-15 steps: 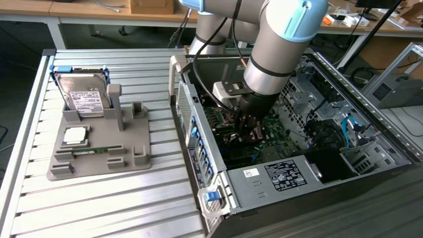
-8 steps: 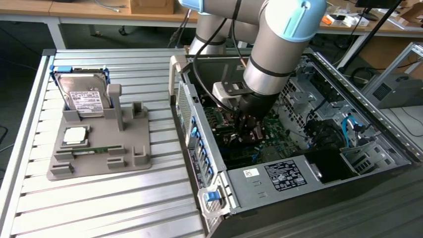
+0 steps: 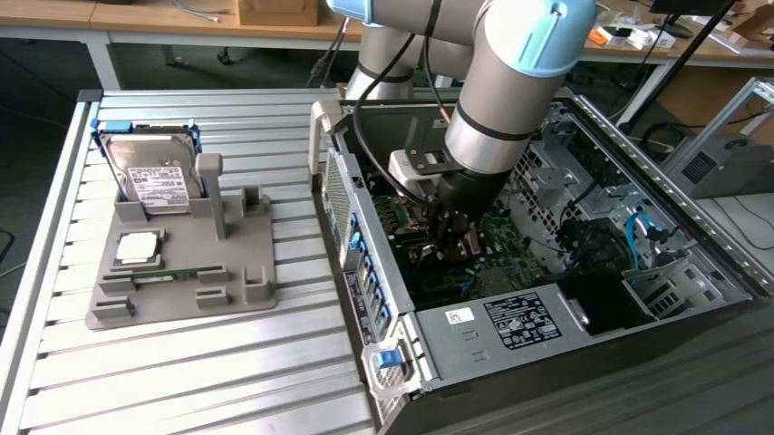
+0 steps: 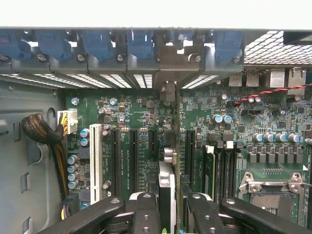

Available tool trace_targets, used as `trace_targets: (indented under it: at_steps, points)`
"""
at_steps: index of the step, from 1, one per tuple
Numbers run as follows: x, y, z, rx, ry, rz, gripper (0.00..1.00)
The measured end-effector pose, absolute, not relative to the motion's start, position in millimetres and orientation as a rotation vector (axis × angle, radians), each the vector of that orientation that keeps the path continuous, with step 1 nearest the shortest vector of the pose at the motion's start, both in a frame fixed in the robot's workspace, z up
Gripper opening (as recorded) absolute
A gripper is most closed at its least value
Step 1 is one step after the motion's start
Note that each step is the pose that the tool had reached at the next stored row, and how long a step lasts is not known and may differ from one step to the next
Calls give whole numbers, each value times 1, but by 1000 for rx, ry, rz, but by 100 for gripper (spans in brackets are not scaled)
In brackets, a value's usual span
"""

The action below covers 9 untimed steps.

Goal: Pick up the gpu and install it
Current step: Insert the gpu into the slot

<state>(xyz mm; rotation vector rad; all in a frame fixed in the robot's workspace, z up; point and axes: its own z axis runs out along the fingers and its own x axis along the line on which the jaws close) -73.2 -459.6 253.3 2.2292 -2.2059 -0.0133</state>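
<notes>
In the wrist view the gripper [image 4: 168,214] is closing its fingers [image 4: 146,214] on the gpu [image 4: 166,190], gripping the card edge-on as it is standing upright over the green motherboard [image 4: 273,131]. Beyond it, the card's metal bracket [image 4: 168,92] is reaching toward the rear slot covers [image 4: 141,44]. In the exterior view the arm [image 3: 508,100] is reaching down into the open computer case [image 3: 690,227]. Judging from this, seating well means keeping the card square over its slot and pressing evenly.

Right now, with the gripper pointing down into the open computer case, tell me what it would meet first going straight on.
Most likely the green motherboard: the gripper holds the thin gpu card edge-on above the black expansion slots, so the card's lower edge would probably touch there first, though depth is unclear.
</notes>
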Motion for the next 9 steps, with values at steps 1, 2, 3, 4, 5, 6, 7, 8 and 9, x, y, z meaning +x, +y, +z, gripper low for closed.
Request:
trace_targets:
  at_steps: [1,2,3,4,5,6,7,8,9]
  points:
    - [-73,-460,254,2230,-2206,-14,27]
    - [-73,-459,255,2230,-2207,-14,27]
    - [-73,-459,257,2230,-2207,-14,27]
    - [-73,-459,258,2229,-2206,-13,27]
    - [-73,-459,259,2229,-2206,-13,27]
    - [-73,-459,259,2229,-2206,-13,27]
    - [-73,-459,259,2229,-2206,-13,27]
    - [-73,-459,259,2229,-2206,-13,27]
    - [-73,-459,259,2229,-2206,-13,27]
